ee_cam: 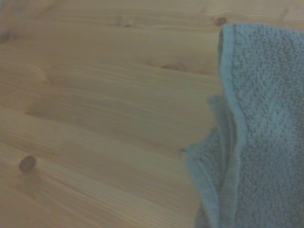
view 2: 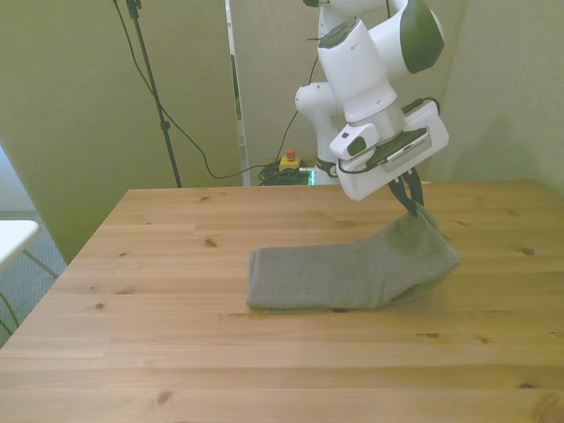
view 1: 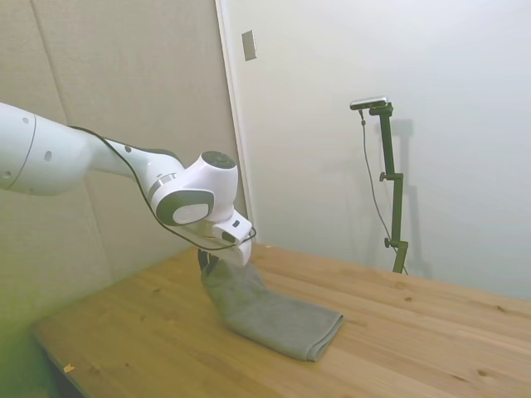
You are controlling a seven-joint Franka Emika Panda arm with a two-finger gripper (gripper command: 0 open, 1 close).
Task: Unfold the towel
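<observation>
The grey-taupe towel (view 2: pixel 352 275) lies stretched out on the wooden table (view 2: pixel 176 352), its end toward the front view's right lifted off the wood. My gripper (view 2: pixel 412 208) is shut on that raised edge, just above the table. In the side view the towel (view 1: pixel 274 319) slopes up from the table to the gripper (view 1: pixel 207 261) at its left end. The wrist view shows the towel's hemmed edge (ee_cam: pixel 256 133) hanging in folds over bare planks.
The table's edge (view 1: pixel 50 344) runs close below the arm in the side view. A beige wall panel (view 1: pixel 124 83) stands behind the arm. Cables (view 2: pixel 176 123) hang behind the table in the front view.
</observation>
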